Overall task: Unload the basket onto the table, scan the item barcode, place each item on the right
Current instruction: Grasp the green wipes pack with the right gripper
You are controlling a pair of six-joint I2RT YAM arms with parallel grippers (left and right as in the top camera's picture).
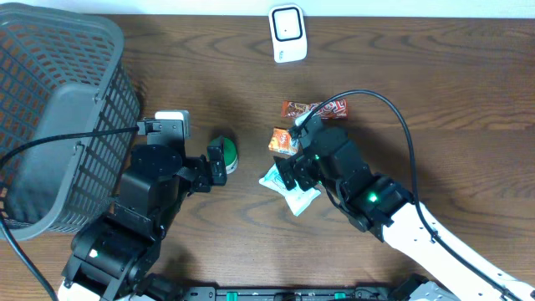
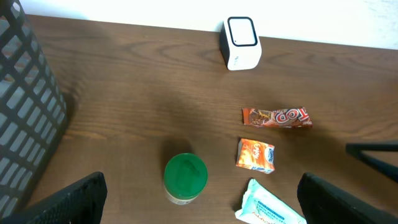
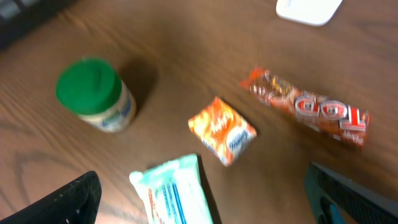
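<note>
Currently holding nothing: left gripper (image 1: 216, 165) and right gripper (image 1: 292, 167) spread fully wide. Found jar (image 1: 224, 150) just beside left, pouch (image 1: 288, 192) under right, packet (image 1: 283, 141) and bar (image 1: 315, 109) nearer scanner (image 1: 287, 33). Logged all four on table (image 1: 418, 67), outside basket (image 1: 50, 58).

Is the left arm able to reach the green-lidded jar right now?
Probably yes. The left gripper is open, and the green-lidded jar stands upright just ahead, framed between its fingers, with nothing in between. The orange packet lies apart.
</note>
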